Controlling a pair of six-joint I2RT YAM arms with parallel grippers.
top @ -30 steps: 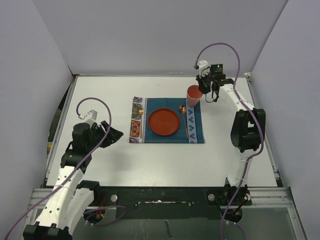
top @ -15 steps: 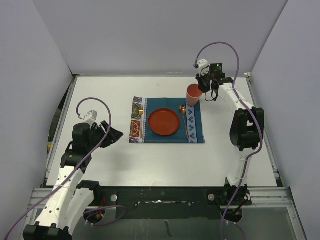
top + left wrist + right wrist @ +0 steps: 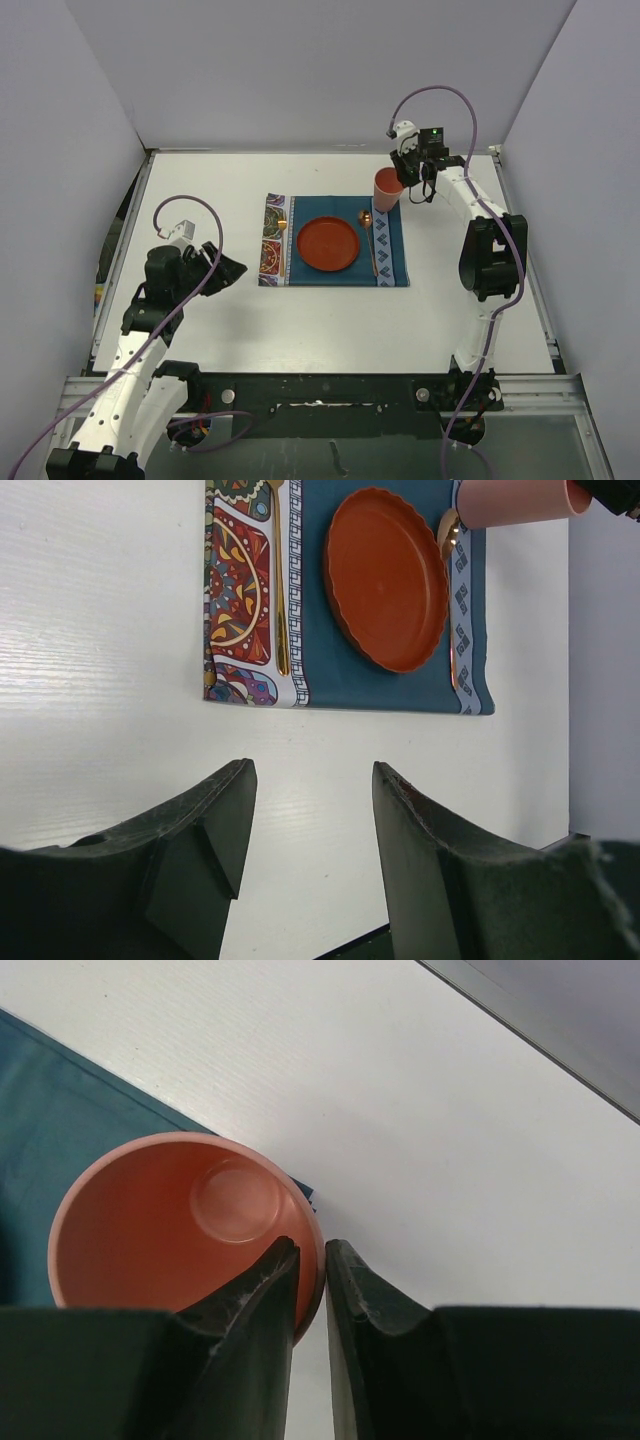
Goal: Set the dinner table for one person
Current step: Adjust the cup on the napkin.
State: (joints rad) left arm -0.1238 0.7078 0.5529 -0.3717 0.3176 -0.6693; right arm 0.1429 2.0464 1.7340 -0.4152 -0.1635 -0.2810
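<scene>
On the white dinner table (image 3: 200, 200) lies a teal placemat (image 3: 340, 277) bearing an orange plate (image 3: 327, 243), a gold spoon (image 3: 369, 240) to its right and a gold utensil (image 3: 282, 228) on the left patterned end. A pink cup (image 3: 387, 189) stands upright on the mat's far right corner. My right gripper (image 3: 401, 183) straddles the cup's (image 3: 180, 1220) rim, one finger inside and one outside, slightly open (image 3: 312, 1248), with a thin gap beside the wall. My left gripper (image 3: 226, 268) hovers open and empty (image 3: 312, 770) left of the mat (image 3: 340, 680).
Grey walls close in the table on the back and both sides. The table's metal edging runs just beyond the cup at the back right. The arm bases and a black rail (image 3: 320, 385) occupy the near edge.
The right gripper's jaws have parted a little around the cup's rim. The cup stays standing on the mat's corner. The left arm has not moved.
</scene>
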